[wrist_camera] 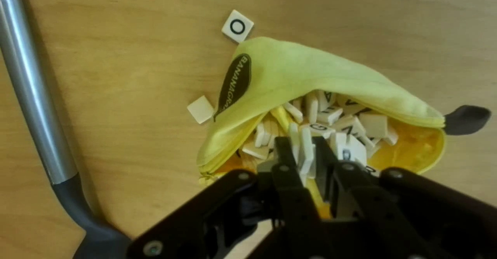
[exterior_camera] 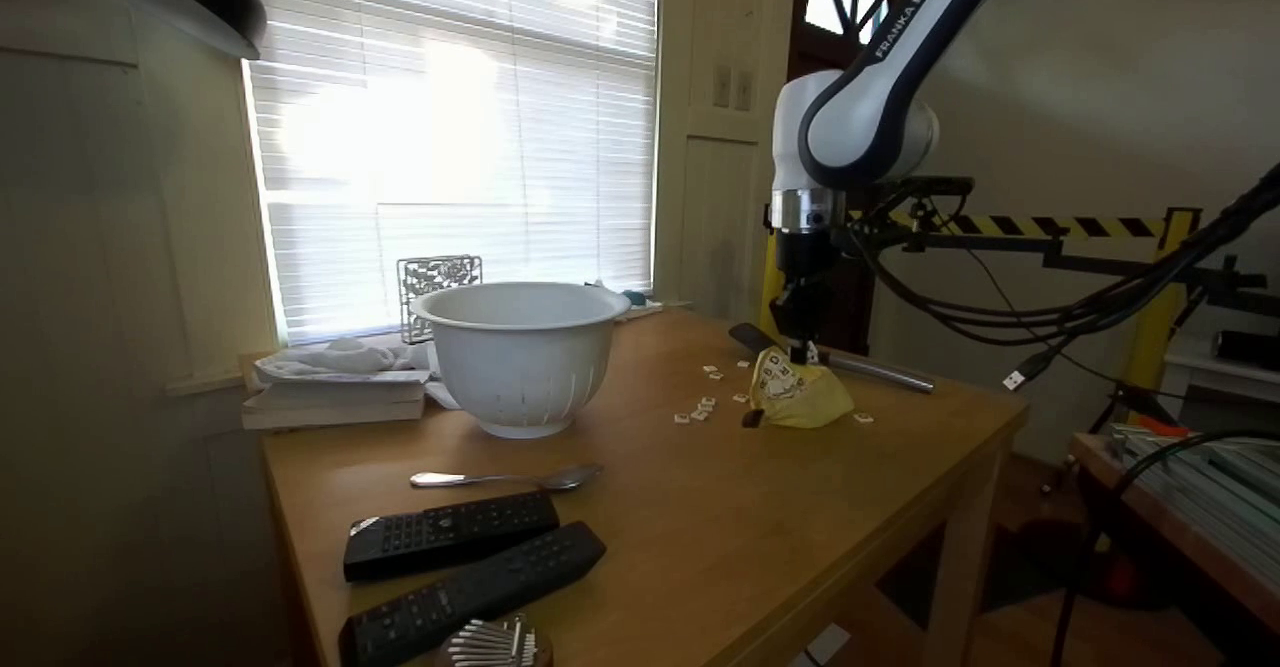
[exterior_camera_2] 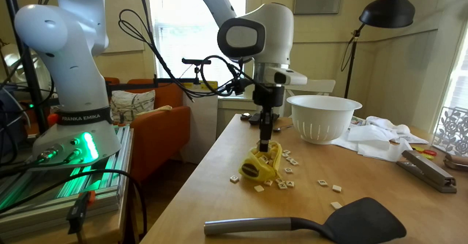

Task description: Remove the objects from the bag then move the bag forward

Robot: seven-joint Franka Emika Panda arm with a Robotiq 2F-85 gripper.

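The yellow banana-shaped bag lies unzipped on the table, also in an exterior view and in the wrist view. Many white letter tiles fill its opening. My gripper points down into the opening, its fingers closed around a few tiles standing on edge between them. The fingertips also show at the bag in both exterior views. Loose tiles lie on the table around the bag, one marked O. The lower side of the bag is hidden by the gripper in the wrist view.
A black spatula with a metal handle lies beside the bag. A white colander, a spoon, two black remotes and a stapler are also on the table. The table's edge runs near the bag.
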